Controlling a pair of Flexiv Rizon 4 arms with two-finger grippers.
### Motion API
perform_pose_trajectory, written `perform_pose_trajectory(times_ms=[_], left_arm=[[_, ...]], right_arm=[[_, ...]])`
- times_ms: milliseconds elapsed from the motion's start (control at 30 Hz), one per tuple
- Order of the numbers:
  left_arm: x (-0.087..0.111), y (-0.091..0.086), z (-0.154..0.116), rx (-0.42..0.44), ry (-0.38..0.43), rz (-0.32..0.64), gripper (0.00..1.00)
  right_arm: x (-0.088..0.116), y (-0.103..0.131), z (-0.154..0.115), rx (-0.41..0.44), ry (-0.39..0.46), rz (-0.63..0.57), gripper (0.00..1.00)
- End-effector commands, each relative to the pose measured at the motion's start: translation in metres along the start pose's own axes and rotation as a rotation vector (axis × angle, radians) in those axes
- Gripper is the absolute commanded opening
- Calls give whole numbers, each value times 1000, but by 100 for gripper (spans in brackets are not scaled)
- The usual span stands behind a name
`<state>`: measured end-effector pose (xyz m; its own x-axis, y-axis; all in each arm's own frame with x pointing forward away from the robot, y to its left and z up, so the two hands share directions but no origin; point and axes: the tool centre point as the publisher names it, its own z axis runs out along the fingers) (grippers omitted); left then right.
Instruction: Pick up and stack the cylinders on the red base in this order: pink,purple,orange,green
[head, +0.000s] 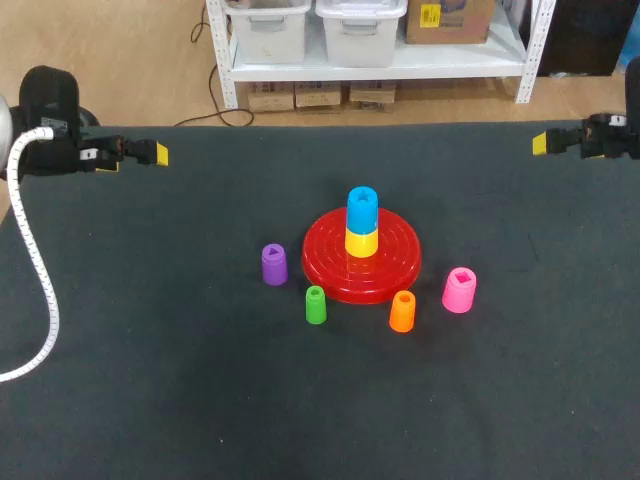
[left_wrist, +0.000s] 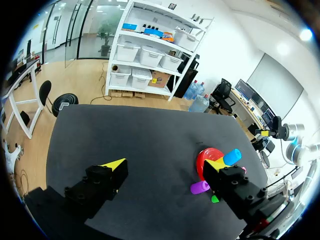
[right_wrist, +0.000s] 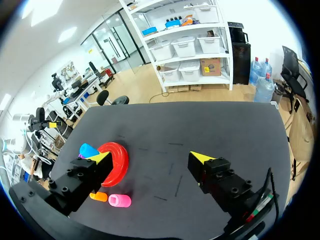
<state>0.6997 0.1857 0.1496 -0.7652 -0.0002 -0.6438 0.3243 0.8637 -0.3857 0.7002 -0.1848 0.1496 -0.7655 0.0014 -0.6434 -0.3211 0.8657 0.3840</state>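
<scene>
— Why do the arms sit so far back?

— I judge it a waiting pose. The left claw (left_wrist: 165, 164) hangs over the far left corner of the desk (head: 150, 380), fingers spread and holding nothing, so it does not block the way to the pieces.

— And the loose pieces?

— 4 stand upright along the near side of the red base (head: 330, 268). They are apart from each other, which should let a claw close on any 1. From the left, the purple cylinder (head: 274, 264) is just beside the rim and the green cylinder (head: 315, 305) is at the rim's near edge. At the base's near right rim comes the orange cylinder (head: 402, 311) and past the base the pink cylinder (head: 459, 290), which is nearest the desk's right edge.

— What is on the base?

— A yellow cylinder (head: 361, 243) with a blue cylinder (head: 362, 208) on top, at the desk's middle. Pink goes first, so it probably lands on the blue.

— Which arm?

— Likely the right. The right claw (right_wrist: 150, 157) waits over the far right corner, fingers apart and empty.

— The surface?

— Dark, matte and flat, so the bright pieces stand out well.
</scene>
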Motion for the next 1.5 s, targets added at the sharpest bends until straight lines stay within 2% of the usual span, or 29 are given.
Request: perform_pose_trajectory(times_ms=[33, 467, 567, 667, 733, 800, 833, 867, 1133, 1200, 1267, 1300, 1333, 1400, 1500], left_arm=[[-1, -1, 0, -7, 5, -1, 100], [-1, -1, 0, -7, 5, -1, 100], [3, -9, -1, 70, 11, 149, 100], [11, -16, 1, 148, 85, 322, 100], [18, -21, -3, 241, 97, 449, 100], [23, -24, -7, 291, 99, 521, 100], [24, -25, -10, 335, 98, 524, 100], [22, -26, -11, 347, 91, 486, 100], [22, -26, -11, 347, 91, 486, 100], [28, -30, -14, 411, 105, 563, 100], [34, -32, -16, 364, 58, 659, 100], [42, -34, -16, 287, 72, 754, 100], [44, -34, -15, 281, 76, 764, 100], [53, -36, -14, 379, 112, 762, 100], [65, -38, -15, 419, 111, 837, 100]], right_arm=[[0, 0, 0, 0, 1, 0, 100], [0, 0, 0, 0, 1, 0, 100], [0, 0, 0, 0, 1, 0, 100], [0, 0, 0, 0, 1, 0, 100], [0, 0, 0, 0, 1, 0, 100], [0, 0, 0, 0, 1, 0, 100], [0, 0, 0, 0, 1, 0, 100], [0, 0, 0, 0, 1, 0, 100], [0, 0, 0, 0, 1, 0, 100], [0, 0, 0, 0, 1, 0, 100], [0, 0, 0, 0, 1, 0, 100], [0, 0, 0, 0, 1, 0, 100], [0, 0, 0, 0, 1, 0, 100], [0, 0, 0, 0, 1, 0, 100], [0, 0, 0, 0, 1, 0, 100]])
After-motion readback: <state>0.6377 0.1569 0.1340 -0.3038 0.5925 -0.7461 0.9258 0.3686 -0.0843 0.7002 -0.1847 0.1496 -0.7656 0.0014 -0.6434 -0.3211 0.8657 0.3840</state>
